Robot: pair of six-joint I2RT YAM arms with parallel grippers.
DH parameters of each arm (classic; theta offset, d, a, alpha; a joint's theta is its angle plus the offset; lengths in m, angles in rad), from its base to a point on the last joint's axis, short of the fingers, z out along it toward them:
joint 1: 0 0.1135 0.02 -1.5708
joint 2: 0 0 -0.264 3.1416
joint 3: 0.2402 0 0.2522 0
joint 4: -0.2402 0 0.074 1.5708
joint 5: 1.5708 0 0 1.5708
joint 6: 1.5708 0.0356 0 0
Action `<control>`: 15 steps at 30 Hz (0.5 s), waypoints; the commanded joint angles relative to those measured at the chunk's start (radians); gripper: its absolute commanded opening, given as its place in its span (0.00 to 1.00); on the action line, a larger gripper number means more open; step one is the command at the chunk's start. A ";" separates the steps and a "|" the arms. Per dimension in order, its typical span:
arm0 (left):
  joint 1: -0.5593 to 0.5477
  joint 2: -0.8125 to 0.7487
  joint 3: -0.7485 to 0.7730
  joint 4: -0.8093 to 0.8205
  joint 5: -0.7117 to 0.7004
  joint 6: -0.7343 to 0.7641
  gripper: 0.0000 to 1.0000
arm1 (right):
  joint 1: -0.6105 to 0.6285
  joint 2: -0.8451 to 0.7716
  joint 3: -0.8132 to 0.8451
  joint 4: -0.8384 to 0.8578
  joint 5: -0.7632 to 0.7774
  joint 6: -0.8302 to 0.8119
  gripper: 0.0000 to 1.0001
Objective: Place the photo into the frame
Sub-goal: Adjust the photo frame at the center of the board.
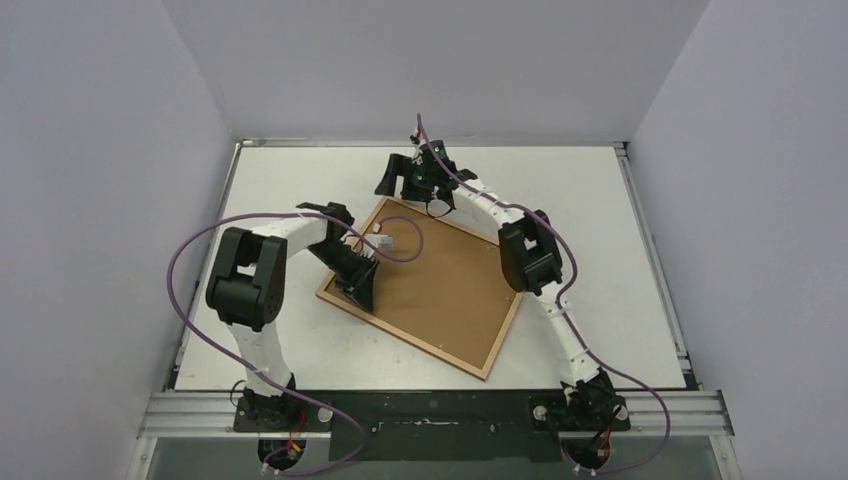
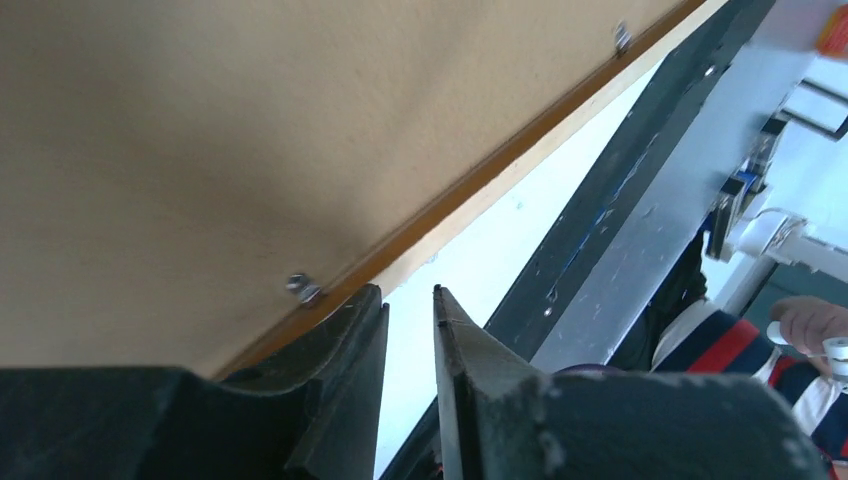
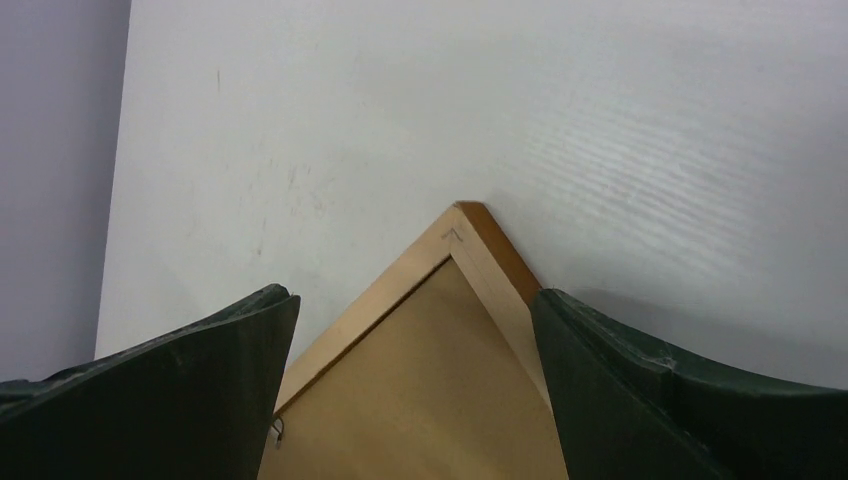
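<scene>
Frame position: the frame (image 1: pixel 400 333) lies flat on the table (image 1: pixel 610 220), rotated diamond-wise, brown backing sheet (image 1: pixel 445 285) uppermost.
Left gripper (image 2: pixel 408 295): low at the frame's front edge, fingers a narrow slit apart, bare table showing between them.
Right gripper (image 3: pixel 412 300): above the frame's far corner, fingers spread wide, gripping nothing.
Photo: not discernible.

The frame (image 1: pixel 420 343) is big, thin and made of reddish-brown wood. It lies flat with its back side up, turned like a diamond. A plain brown board (image 1: pixel 440 285) fills it. Its far corner sits between the wide-apart fingers of the right gripper (image 3: pixel 415 295). Its front edge runs right by the tips of the left gripper (image 2: pixel 407 292), and a tiny metal clip (image 2: pixel 303 289) on that edge is just beside them.
</scene>
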 commanded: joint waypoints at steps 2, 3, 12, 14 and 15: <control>0.152 -0.050 0.154 -0.172 0.169 0.149 0.24 | -0.106 -0.326 -0.195 0.035 0.000 -0.026 0.90; 0.192 -0.048 0.184 -0.244 0.190 0.182 0.24 | -0.128 -0.367 -0.237 0.041 0.005 -0.041 0.90; 0.411 -0.006 0.299 -0.044 0.063 0.052 0.22 | -0.181 -0.813 -0.763 -0.079 0.323 -0.070 0.90; 0.423 0.039 0.297 0.032 0.001 -0.012 0.20 | -0.198 -0.958 -0.963 -0.048 0.406 -0.013 0.90; 0.424 0.060 0.302 0.060 -0.033 -0.046 0.20 | -0.203 -1.025 -1.068 -0.052 0.430 0.012 0.90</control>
